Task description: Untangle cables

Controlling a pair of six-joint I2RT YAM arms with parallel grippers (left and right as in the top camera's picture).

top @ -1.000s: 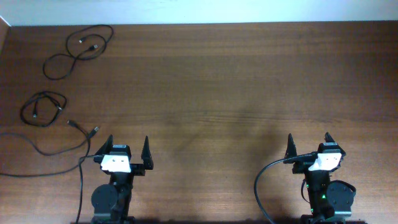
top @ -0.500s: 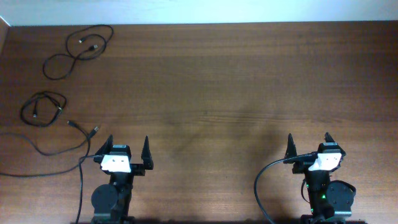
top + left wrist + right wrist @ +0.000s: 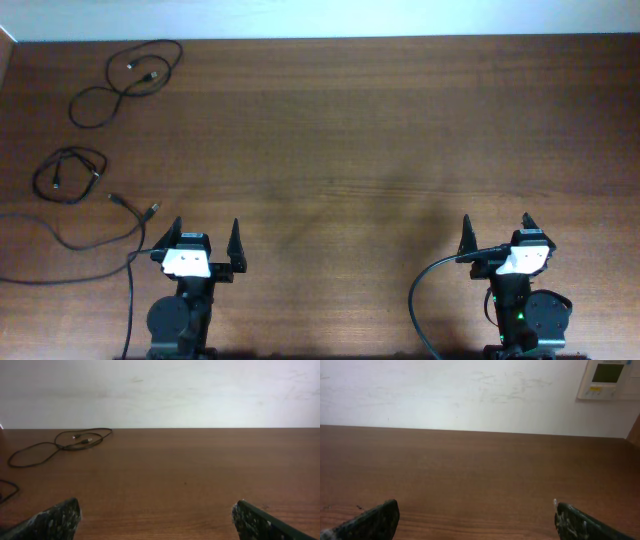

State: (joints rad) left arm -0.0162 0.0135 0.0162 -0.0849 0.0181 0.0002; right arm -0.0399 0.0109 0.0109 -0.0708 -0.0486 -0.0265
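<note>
Overhead: both arms sit at 6 o'clock edge of table (image 3: 360,150). Left gripper (image 3: 207,224) and right gripper (image 3: 496,219) have jaws spread wide, nothing held.

Cables (image 3: 60,446) all lie on left side:
- Nearest cord (image 3: 90,246): 9 o'clock, near left gripper, long axis left-right, plug end toward 3 o'clock.
- Small coil (image 3: 60,180): 10 o'clock, wound on itself.
- Far loop (image 3: 118,92): 11 o'clock, long axis slanting 8-to-2.

Cords lie apart, so separation judged nearly done. Likely next move: left arm reaches for coil and pinches single strand.
</note>
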